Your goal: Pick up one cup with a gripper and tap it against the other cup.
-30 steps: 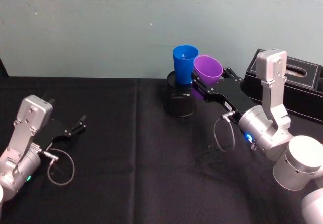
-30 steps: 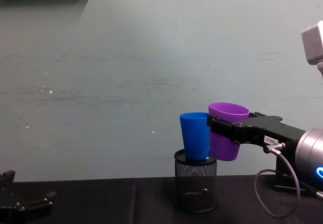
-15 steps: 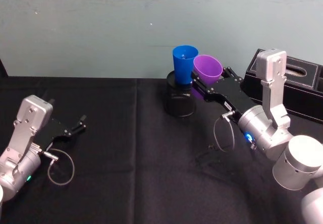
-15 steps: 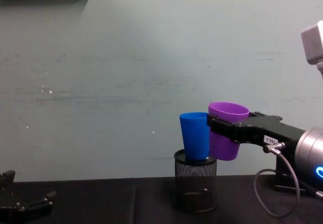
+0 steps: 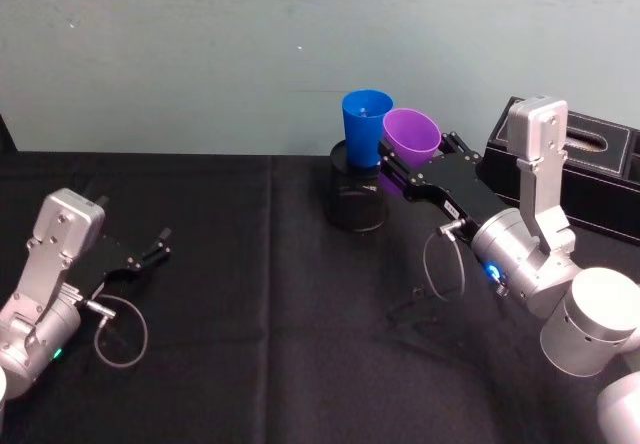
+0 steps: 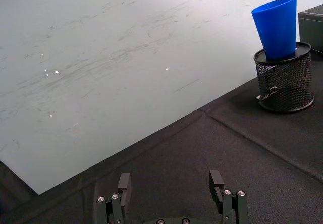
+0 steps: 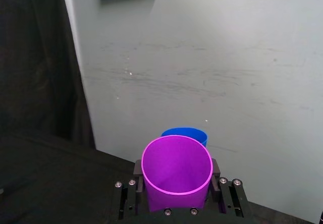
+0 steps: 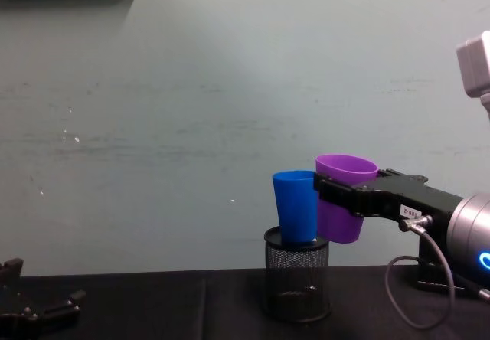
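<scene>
Chest view: right gripper [image 8: 334, 194] clamps purple cup [image 8: 342, 221] raised beside blue cup [image 8: 295, 206] standing on mesh holder [image 8: 297, 275], sides seemingly touching for the tap; left gripper [image 8: 42, 286] rests open, lower left.

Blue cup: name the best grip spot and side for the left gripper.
Probably the bare upper wall of the blue cup, above the mesh holder, from the robot's left: its base sits on top of the holder, and the purple cup in the right gripper crowds its right side.
</scene>
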You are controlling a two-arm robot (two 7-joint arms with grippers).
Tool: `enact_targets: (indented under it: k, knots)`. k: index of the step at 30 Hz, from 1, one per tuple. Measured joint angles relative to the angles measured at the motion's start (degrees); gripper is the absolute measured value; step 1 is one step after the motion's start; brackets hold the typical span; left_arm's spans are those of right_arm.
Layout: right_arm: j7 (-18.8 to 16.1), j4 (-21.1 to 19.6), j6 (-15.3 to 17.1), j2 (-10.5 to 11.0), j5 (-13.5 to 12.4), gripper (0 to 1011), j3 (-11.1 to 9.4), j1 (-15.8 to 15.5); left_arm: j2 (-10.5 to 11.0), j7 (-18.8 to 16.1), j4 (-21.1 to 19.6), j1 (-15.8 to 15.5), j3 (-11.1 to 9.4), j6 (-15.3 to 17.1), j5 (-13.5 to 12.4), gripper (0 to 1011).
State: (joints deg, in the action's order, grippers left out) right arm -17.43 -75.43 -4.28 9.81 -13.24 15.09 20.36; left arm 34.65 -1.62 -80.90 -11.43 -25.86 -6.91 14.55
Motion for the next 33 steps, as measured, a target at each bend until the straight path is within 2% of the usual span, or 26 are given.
enact_targets:
  k: [6,15,33]
  knots:
    - [-0.74,-1.88,0.86,1.04,-0.33,732,0.46,-0.58,0.00,0.00,0.00,0.00,0.00,0.00,0.00,1011]
    - [-0.95,-6.77,2.86,3.27,-0.97,732,0.62,-3.33,0.00,0.00,0.00,0.00,-0.01,0.00,0.00,1011]
    - [-0.72,-13.77,5.62,7.01,-3.88,732,-1.08,-9.19,0.00,0.00,0.00,0.00,0.00,0.00,0.00,1011]
